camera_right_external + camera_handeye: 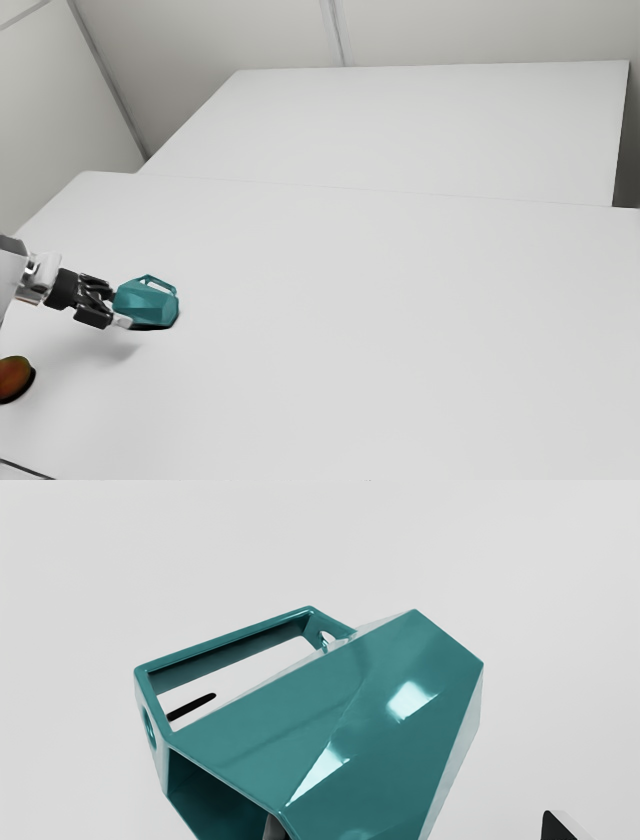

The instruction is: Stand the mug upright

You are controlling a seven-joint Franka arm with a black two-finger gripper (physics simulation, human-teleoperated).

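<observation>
In the exterior view the gripper (117, 308) is at the left, right beside the teal faceted mug (147, 303). The mug lies on its side on the white table (360, 330), its handle on the side toward the back. Seen from the wrist, the mouth of the mug (215, 800) faces my hand, and the gripper (415, 825) stands open across one wall. One fingertip (274, 829) is inside the mouth, partly hidden by the rim; the other fingertip (557, 827) is outside, with a gap between it and the wall.
A round orange-brown object (14, 377) sits near the exterior view's left edge, nearer the camera than the mug. Behind the table is another white surface (400, 130), with pale walls (200, 50) beyond.
</observation>
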